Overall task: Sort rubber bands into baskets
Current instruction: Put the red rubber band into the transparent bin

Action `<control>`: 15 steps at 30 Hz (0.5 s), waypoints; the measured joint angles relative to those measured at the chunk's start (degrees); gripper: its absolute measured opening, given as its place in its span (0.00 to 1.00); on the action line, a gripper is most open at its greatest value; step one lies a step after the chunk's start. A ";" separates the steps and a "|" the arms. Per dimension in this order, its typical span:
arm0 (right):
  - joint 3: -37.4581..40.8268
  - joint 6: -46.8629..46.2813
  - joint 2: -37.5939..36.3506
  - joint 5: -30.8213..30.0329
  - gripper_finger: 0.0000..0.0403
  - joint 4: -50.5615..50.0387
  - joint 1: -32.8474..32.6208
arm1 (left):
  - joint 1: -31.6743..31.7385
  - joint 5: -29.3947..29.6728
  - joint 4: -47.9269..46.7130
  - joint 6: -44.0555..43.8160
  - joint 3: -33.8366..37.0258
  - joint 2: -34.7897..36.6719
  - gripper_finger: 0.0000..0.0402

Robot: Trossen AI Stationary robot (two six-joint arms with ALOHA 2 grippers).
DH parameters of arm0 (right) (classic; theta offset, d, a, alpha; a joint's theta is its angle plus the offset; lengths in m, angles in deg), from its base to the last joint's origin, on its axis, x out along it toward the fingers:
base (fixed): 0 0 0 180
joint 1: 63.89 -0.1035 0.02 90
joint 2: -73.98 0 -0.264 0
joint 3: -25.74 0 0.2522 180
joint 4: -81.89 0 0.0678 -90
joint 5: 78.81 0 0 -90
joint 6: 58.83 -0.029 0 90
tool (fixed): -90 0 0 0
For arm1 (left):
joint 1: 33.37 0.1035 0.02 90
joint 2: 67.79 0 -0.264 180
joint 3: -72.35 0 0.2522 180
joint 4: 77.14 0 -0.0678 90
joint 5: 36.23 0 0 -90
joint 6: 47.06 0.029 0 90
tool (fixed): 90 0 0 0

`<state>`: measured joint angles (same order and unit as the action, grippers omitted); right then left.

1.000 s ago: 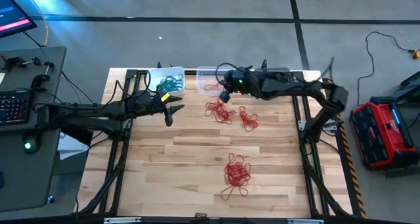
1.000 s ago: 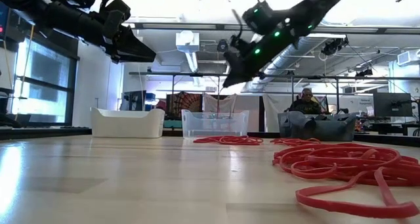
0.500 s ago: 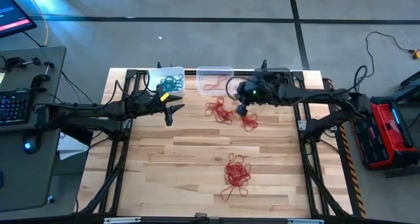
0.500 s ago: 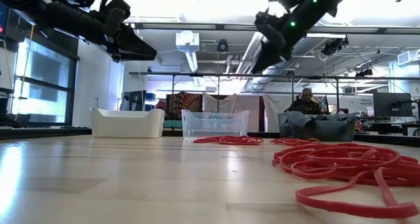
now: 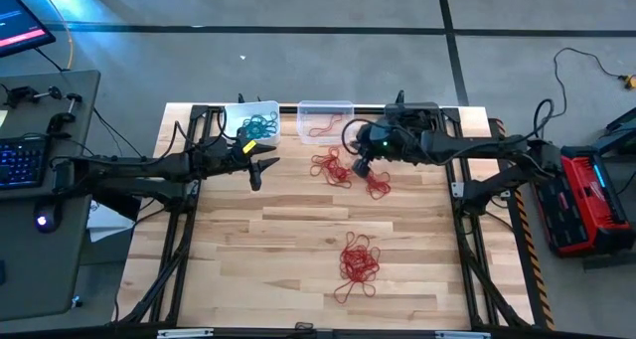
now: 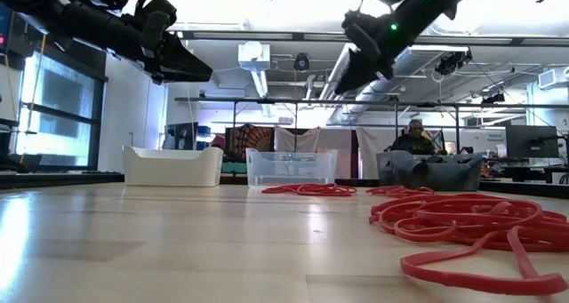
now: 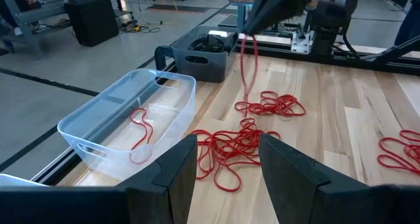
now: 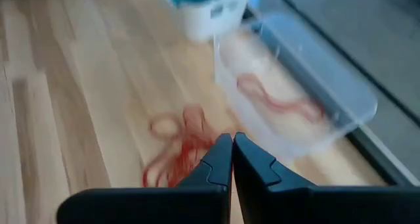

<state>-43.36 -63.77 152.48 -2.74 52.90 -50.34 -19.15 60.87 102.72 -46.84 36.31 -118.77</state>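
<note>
Red rubber bands lie in three piles on the table: one (image 5: 333,167) in front of the clear basket (image 5: 326,120), one (image 5: 376,183) to its right, and one (image 5: 358,259) nearer the front. The clear basket holds a red band (image 7: 138,129). The white basket (image 5: 253,120) holds teal bands. The dark grey basket (image 5: 417,110) lies partly under my right arm. My right gripper (image 5: 360,165) is above the far piles, shut on a red band (image 7: 246,66). My left gripper (image 5: 260,165) hovers open and empty in front of the white basket. My right gripper pinches the upper end (image 7: 244,45) of one red band between its two shut fingers, coming from above and pointing down. The band hangs straight below the fingers. Its lower end (image 7: 248,100) reaches the pile; I cannot tell whether it is clear of it.
The three baskets stand in a row along the table's far edge. The near left part of the wooden table (image 5: 248,269) is bare. In the low view, a person (image 6: 413,139) sits in the room beyond the table.
My right gripper has gone from the clear basket's near edge toward the table's right and a little toward its near edge, rising, and now hangs over the far red piles.
</note>
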 joint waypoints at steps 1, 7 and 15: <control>0.00 0.61 0.00 0.05 0.00 1.85 0.25 | 0.00 0.00 0.00 0.01 0.00 0.00 0.39; -0.09 2.39 1.81 3.30 0.00 11.88 3.10 | 0.00 -0.02 -0.02 0.01 0.00 0.00 0.39; -0.12 2.83 9.65 7.36 0.00 25.53 7.76 | -0.09 -0.04 -0.03 -0.01 0.00 0.00 0.39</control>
<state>-43.48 -60.94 162.12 4.62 78.43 -42.58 -19.24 60.82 102.70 -46.85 36.31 -118.77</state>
